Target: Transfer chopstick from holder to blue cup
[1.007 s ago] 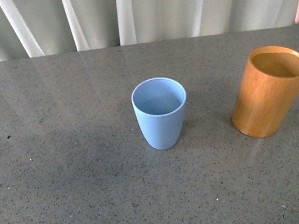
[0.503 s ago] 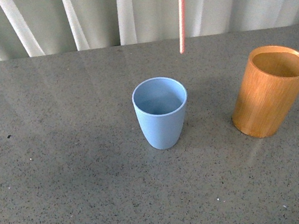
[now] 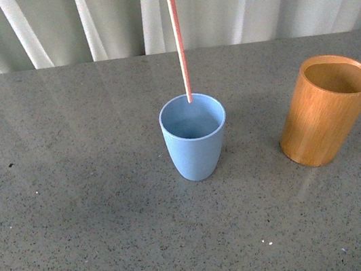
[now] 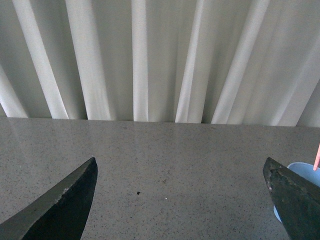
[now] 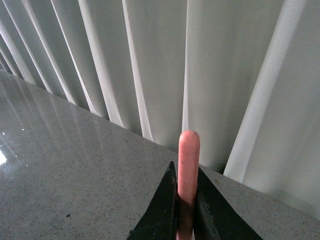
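Chopstick (image 3: 177,40), clamped in right pincer (image 5: 186,170), has swung left, tip now over blue cup (image 3: 196,150); left pincer (image 4: 180,165) apart.

Pink chopstick (image 3: 178,39) upright, tip at far rim of the blue cup (image 3: 196,148); holder (image 3: 322,116) apart to its right

- The grey speckled stone-look tabletop (image 3: 78,227) carried two vessels, each standing on its base, well apart.
- A small light-blue plastic cup (image 3: 196,148) stood near the centre.
- An orange-brown wooden cylinder holder (image 3: 325,116) stood to the cup's right, its mouth open.
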### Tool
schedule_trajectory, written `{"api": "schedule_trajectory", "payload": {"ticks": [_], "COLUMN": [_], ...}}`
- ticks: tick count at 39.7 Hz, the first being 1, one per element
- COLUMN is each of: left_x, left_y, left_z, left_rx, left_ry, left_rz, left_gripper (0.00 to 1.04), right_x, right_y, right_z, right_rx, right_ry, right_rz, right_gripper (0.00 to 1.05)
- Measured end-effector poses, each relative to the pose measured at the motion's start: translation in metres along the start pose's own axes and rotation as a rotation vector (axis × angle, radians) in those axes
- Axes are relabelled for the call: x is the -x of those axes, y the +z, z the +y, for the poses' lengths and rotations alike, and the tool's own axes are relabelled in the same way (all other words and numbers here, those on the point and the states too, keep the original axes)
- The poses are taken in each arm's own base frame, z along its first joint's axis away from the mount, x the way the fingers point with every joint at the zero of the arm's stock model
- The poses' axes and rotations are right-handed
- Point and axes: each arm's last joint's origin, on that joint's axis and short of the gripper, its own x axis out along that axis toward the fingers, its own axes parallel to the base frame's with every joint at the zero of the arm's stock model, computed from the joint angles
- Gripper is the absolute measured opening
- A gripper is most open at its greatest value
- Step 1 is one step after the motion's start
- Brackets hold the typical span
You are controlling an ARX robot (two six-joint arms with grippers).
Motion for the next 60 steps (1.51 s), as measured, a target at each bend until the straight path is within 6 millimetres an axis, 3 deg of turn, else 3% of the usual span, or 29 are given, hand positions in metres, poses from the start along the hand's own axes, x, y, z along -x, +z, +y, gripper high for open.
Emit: {"api": "schedule_trajectory", "payload": {"ticks": [14, 22, 23, 28, 31, 36, 42, 43, 47, 51, 55, 57, 60], "left_x": [0.000, 0.000, 0.000, 0.000, 0.000, 0.000, 0.000, 0.000, 0.000, 0.000, 0.000, 0.000, 0.000], "left_y": [0.000, 0.000, 0.000, 0.000, 0.000, 0.000, 0.000, 0.000, 0.000, 0.000, 0.000, 0.000, 0.000], "left_z": [0.000, 0.000, 0.000, 0.000, 0.000, 0.000, 0.000, 0.000, 0.000, 0.000, 0.000, 0.000, 0.000], "left_rx": [0.000, 0.000, 0.000, 0.000, 0.000, 0.000, 0.000, 0.000, 0.000, 0.000, 0.000, 0.000, 0.000], "left_ry": [0.000, 0.000, 0.000, 0.000, 0.000, 0.000, 0.000, 0.000, 0.000, 0.000, 0.000, 0.002, -0.001], "left_rz": [0.000, 0.000, 0.000, 0.000, 0.000, 0.000, 0.000, 0.000, 0.000, 0.000, 0.000, 0.000, 0.000], "left_gripper": [0.98, 0.98, 0.98, 0.98, 0.98, 0.98, 0.98, 0.98, 0.98, 0.98, 0.98, 0.98, 0.98], "right_x": [-0.014, -0.023, -0.023, -0.024, -0.020, -0.008, 0.022, 0.037, 0.100, 0.167, 0.221, 0.232, 0.233], "right_y": [-0.029, -0.059, -0.062, -0.064, -0.055, -0.038, -0.009, -0.001, 0.016, 0.001, -0.055, -0.075, -0.077], "right_z": [0.009, 0.009, 0.009, 0.006, 0.004, -0.003, -0.018, -0.025, -0.045, -0.062, -0.091, -0.094, -0.094], "right_rx": [-0.005, -0.001, -0.001, -0.017, -0.024, -0.025, -0.027, -0.035, -0.072, -0.080, -0.081, -0.094, -0.089], "right_ry": [0.014, -0.024, -0.027, -0.071, -0.091, -0.148, -0.255, -0.302, -0.473, -0.687, -0.928, -0.971, -0.923], "right_rz": [0.047, 0.106, 0.112, 0.115, 0.091, 0.051, 0.009, 0.003, 0.006, 0.082, 0.299, 0.394, 0.366], "right_gripper": [0.03, 0.03, 0.05, 0.36, 0.52, 0.69, 0.90, 0.96, 0.95, 0.95, 0.95, 0.95, 0.93]}}
